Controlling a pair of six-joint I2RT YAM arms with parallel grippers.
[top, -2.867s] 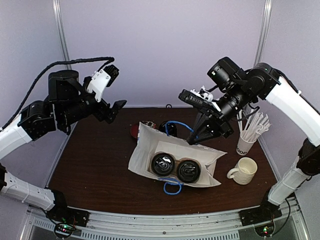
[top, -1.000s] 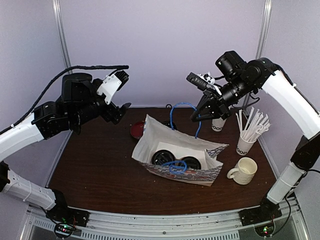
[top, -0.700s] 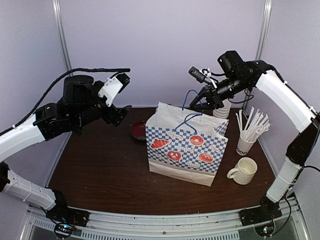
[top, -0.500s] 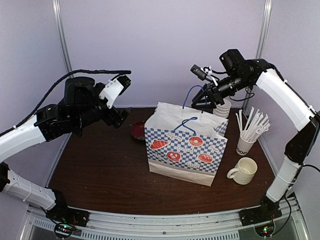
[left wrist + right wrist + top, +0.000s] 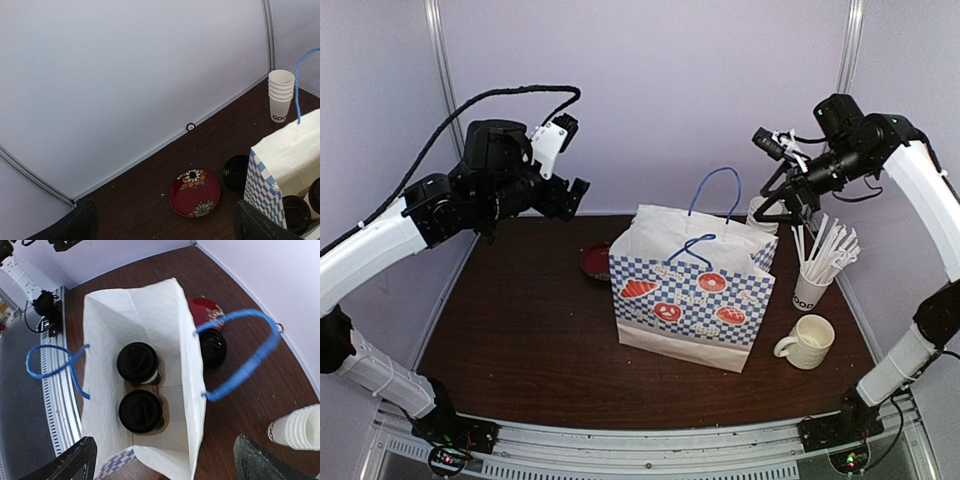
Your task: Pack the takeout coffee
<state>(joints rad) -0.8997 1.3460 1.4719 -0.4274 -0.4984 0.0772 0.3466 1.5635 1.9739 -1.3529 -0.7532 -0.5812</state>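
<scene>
The takeout coffee sits inside an upright blue-checked white paper bag (image 5: 692,290). Looking down in the right wrist view, two black dome lids (image 5: 137,362) (image 5: 141,411) rest in a brown pulp carrier (image 5: 167,390) at the bag's bottom. From the top view the bag wall hides the cups. The far blue handle (image 5: 719,188) stands up loose. My right gripper (image 5: 782,198) hangs open, above and right of the bag's mouth, holding nothing. My left gripper (image 5: 574,196) is open too, high and left of the bag. Its wrist view shows the bag's corner (image 5: 287,160).
A red flowered saucer (image 5: 195,192) and a loose black lid (image 5: 236,171) lie behind the bag on its left. A stack of lidless cups (image 5: 761,215) stands behind it on the right. A cup of straws (image 5: 812,280) and a cream mug (image 5: 810,340) stand to its right.
The bag was lifted upright by its far handle. My right gripper then opened, let go of the handle and drew back to the right. The left arm shifted a little.
</scene>
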